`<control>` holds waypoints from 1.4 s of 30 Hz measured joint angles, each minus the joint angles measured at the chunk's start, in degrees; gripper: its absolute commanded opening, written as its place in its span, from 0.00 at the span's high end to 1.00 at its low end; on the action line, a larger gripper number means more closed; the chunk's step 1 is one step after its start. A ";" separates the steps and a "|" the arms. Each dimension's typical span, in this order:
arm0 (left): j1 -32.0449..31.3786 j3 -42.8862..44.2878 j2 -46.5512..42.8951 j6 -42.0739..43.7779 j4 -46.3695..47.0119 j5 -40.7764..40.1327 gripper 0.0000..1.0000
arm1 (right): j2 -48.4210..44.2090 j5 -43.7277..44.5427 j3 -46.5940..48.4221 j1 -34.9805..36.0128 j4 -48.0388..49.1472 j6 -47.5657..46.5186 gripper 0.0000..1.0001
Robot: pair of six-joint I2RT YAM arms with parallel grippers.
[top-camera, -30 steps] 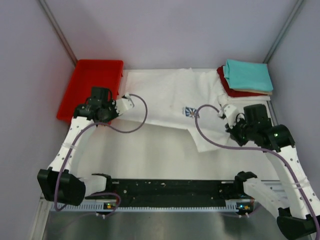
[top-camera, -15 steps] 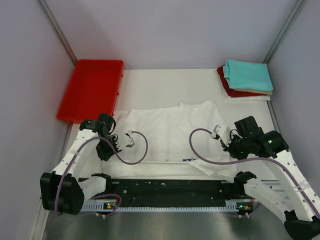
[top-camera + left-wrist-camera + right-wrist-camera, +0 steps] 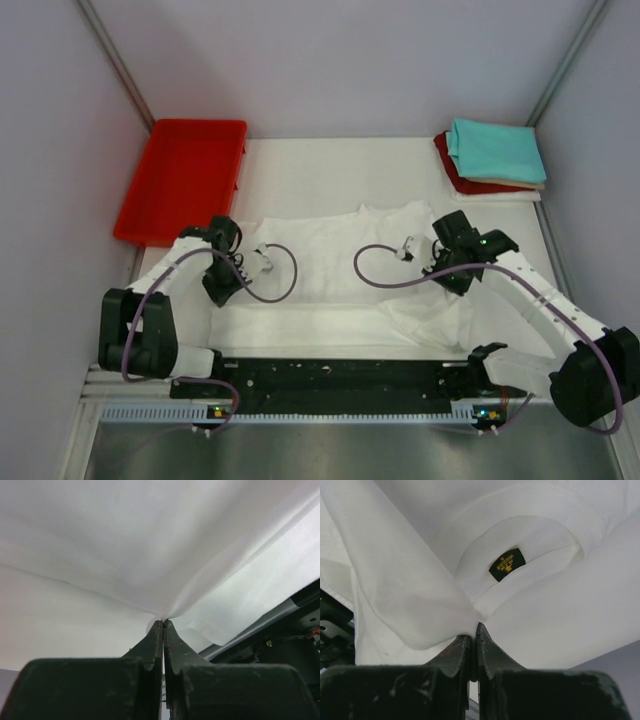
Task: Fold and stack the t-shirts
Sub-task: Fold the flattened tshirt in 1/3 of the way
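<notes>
While the left gripper (image 3: 163, 623) and right gripper (image 3: 473, 630) each clamp the soft white cloth t-shirt (image 3: 335, 262), a fold seems under way; next, lay it down evenly

A small dark neck label (image 3: 507, 564) with yellow print lies on the white t-shirt (image 3: 390, 575). Below it and slightly left, the right gripper (image 3: 473, 626) pinches a fold of that cloth, jaws pressed together. Left of the label, the fabric bulges in a rounded fold.
</notes>
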 measured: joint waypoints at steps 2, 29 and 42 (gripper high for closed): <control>0.00 0.00 0.68 -0.68 1.57 -0.33 1.00 | 1.81 1.44 -1.05 0.00 3.32 -0.59 1.00; 1.25 5.70 5.73 -7.72 11.58 -7.61 0.66 | 17.33 18.51 2.86 -8.24 32.30 9.79 0.61; -4.76 -1.55 -8.28 -5.81 2.40 5.81 0.89 | -12.44 -6.86 -12.44 -11.30 21.84 65.16 1.00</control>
